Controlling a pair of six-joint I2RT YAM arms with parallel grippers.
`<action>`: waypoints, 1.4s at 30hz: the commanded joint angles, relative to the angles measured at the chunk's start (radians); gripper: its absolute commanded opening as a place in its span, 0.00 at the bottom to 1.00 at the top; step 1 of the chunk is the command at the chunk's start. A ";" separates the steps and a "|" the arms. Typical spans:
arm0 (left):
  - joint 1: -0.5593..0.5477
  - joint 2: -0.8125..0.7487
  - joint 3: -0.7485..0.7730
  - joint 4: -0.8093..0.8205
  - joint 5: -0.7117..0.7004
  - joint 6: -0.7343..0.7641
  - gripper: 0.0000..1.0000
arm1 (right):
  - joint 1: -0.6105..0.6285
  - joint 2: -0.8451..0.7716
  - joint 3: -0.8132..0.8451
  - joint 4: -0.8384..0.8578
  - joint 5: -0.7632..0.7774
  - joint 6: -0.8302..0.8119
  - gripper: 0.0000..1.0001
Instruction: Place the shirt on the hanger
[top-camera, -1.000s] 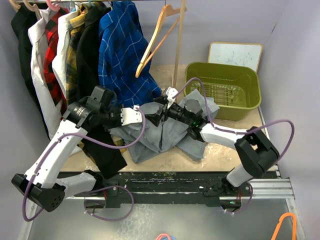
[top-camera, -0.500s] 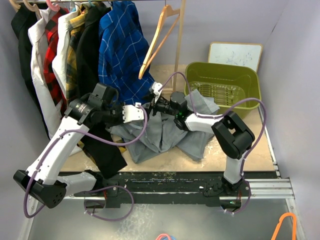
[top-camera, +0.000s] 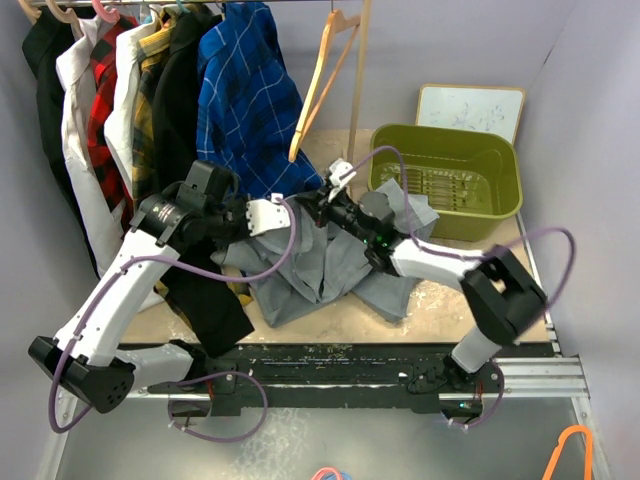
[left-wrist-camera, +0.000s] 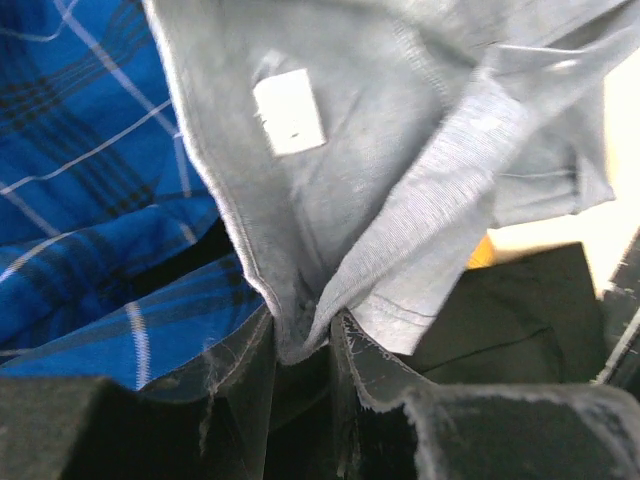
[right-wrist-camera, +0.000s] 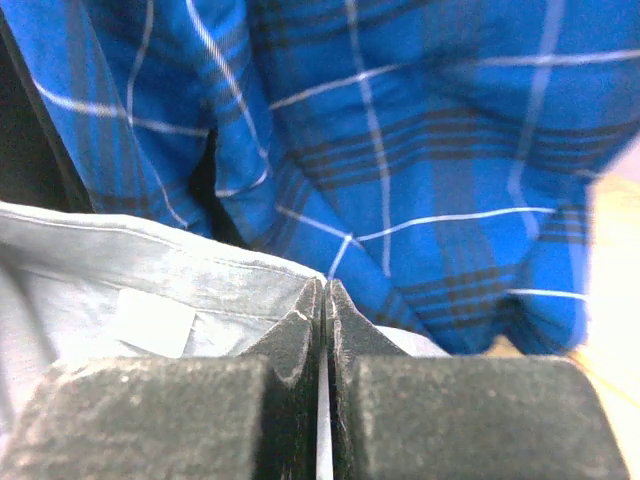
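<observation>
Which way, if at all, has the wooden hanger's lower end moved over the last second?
Yes. The lower end of the hanger has swung slightly right, toward the upright wooden post.

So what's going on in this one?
Both arms are working the grey shirt. The left hand pinches a fold near the label, and the right hand is shut on an edge beside the blue shirt. Most of it lies heaped on the table; the hanger hangs bare behind it.
</observation>
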 joint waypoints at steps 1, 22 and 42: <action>-0.004 0.036 0.012 0.180 -0.183 -0.036 0.31 | 0.119 -0.286 -0.111 -0.012 0.451 -0.041 0.00; 0.024 0.167 0.027 0.326 -0.056 -0.322 0.35 | 0.304 -0.686 -0.111 -0.229 0.969 0.016 1.00; 0.123 0.094 -0.050 0.289 0.059 -1.043 0.99 | -0.046 -0.369 0.607 -0.757 0.718 0.439 1.00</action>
